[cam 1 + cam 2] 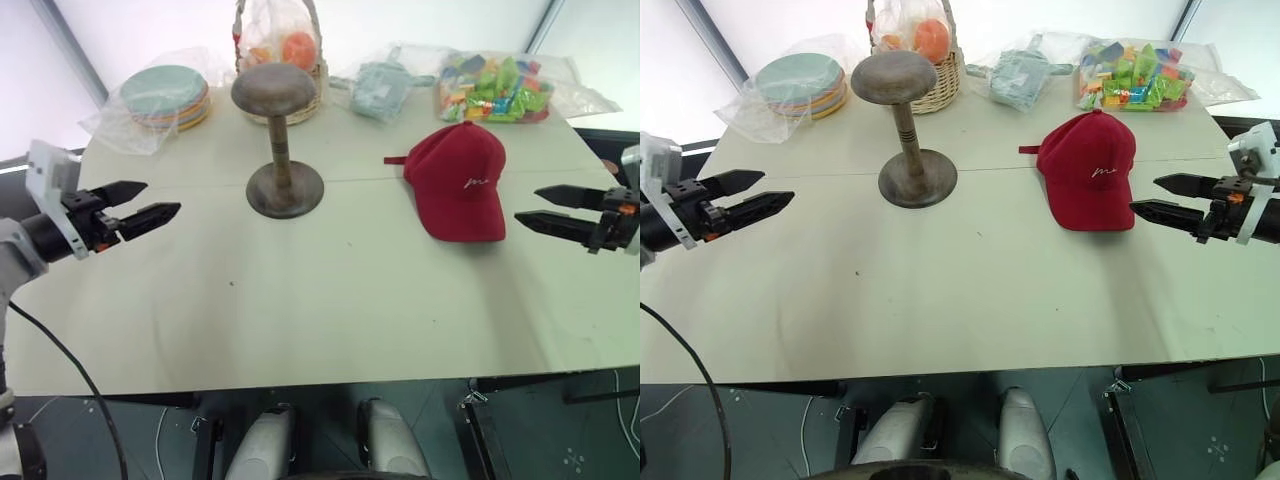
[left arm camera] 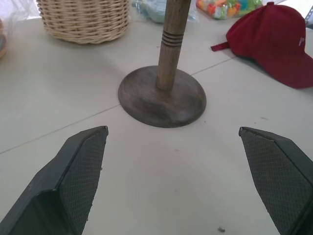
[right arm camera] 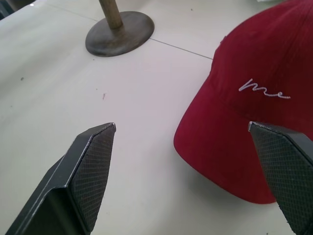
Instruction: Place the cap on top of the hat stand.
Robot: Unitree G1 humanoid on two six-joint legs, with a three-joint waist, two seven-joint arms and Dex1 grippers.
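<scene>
Left eye view, one cap (image 1: 458, 180), one hat stand (image 1: 279, 135)

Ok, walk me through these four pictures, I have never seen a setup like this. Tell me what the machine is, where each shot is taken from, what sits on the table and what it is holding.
This is a two-armed humanoid robot. The two wide pictures come from a pair of cameras on its head, looking down over a pale table. The two close pictures come from cameras on its wrists, looking out between each tool's two black fingers.

The left tool and the right tool both hang open above the table edges, holding nothing.

On the table a dark red cap lies flat, close in front of the right tool. Beside it stands a brown wooden hat stand with a domed top and a round base, bare for now. Along the far edge sit a bagged stack of plates, a wicker basket, a pale blue bagged item and a bag of coloured blocks.
</scene>
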